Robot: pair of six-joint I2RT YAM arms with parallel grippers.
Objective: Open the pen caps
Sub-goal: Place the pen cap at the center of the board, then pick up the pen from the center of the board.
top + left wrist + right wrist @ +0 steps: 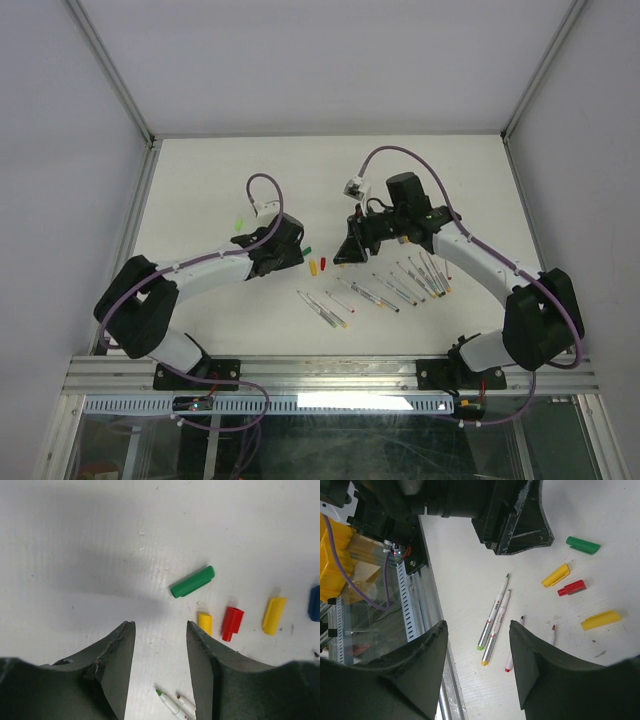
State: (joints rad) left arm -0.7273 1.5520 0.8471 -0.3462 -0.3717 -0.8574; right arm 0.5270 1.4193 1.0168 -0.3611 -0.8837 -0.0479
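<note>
Left tool (pixel 160 630): jaws parted, gripping nothing, above the table (pixel 75 540).
Right tool (pixel 477 630): jaws parted, likewise empty.
Pen caps (pixel 192 581): green, yellow, red, yellow and blue, lying loose at centre-right of the left wrist view.
Pens (pixel 495 612): two uncapped, mid-frame in the right wrist view; others lie at lower centre of the top view.
Handling, judged: light, stiff, smooth plastic, likely to roll. Pinch the barrel mid-length and the cap across its sides.
</note>
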